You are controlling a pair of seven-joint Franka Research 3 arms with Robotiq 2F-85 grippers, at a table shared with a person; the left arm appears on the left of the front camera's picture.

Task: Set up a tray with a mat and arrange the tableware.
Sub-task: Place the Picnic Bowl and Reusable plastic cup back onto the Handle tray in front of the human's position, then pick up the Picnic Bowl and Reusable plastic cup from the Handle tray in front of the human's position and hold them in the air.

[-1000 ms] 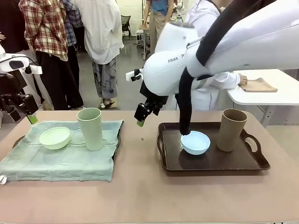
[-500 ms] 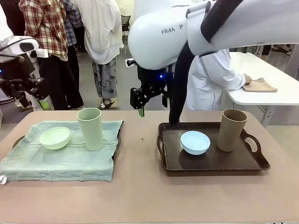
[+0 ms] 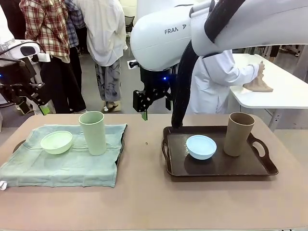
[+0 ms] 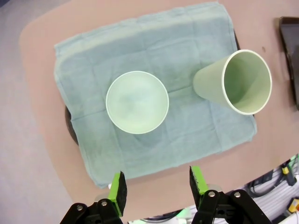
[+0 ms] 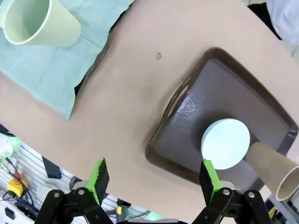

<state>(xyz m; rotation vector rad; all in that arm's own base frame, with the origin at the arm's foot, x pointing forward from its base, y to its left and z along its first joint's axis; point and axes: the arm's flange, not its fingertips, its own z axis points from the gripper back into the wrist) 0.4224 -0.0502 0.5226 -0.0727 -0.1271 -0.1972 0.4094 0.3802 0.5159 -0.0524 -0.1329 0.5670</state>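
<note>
**Q:** Table [image 3: 144, 202], L side?
**A:** Mat [image 3: 62, 166] lies over L tray [image 4: 71, 133]; tray rim shows past mat's edges. On mat: L bowl [image 3: 57, 142], w/ L cup [image 3: 93, 132] upright just to its R, not touching.
**Q:** R side?
**A:** R tray [image 3: 219, 173] sits well apart from mat, level w/ it. In tray: R bowl [image 3: 201, 147] L of centre, R cup [image 3: 238, 134] upright to bowl's R, apart.

Right claw [image 5: 153, 175] spread wide above table, left of tray [image 5: 224, 88] holding light blue bowl [image 5: 225, 143].
</note>
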